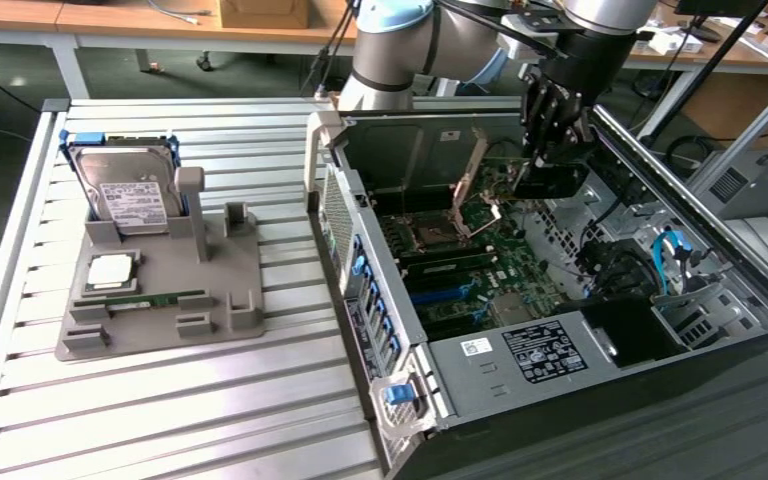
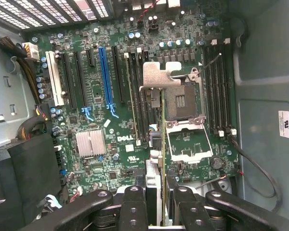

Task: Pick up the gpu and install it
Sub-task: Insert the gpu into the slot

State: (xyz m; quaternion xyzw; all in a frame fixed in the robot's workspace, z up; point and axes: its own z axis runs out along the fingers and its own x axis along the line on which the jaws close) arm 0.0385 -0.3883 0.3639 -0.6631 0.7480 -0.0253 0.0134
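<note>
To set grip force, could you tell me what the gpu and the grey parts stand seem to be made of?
The gpu: rigid circuit board, seen edge-on as a thin greenish strip. The grey parts stand: probably moulded or printed plastic, matte and uniformly grey.

Lab — robot arm [image 1: 398, 50], opened PC [image 1: 357, 250], workbenches [image 1: 131, 15]

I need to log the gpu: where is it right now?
The gpu is held in the gripper inside the open computer case, on the exterior view's right, above the motherboard.
</note>
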